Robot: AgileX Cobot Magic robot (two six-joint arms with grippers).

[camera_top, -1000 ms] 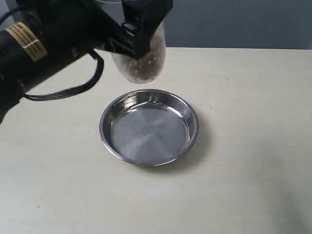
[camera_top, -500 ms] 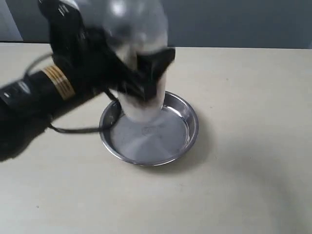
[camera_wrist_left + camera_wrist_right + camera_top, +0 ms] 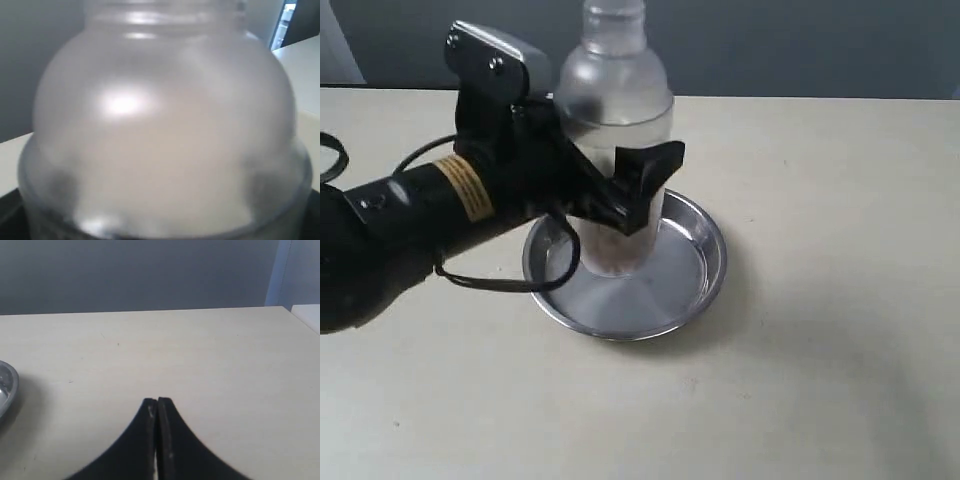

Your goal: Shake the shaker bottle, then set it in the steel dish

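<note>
Lowered, frosted domed shaker bottle (image 3: 615, 95) hangs above shiny round steel dish (image 3: 712, 252).

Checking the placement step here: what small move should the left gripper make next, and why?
Probably keep the left gripper shut and lower it further: the shaker bottle hangs upright with its base above the steel dish, not yet resting on its floor.
</note>
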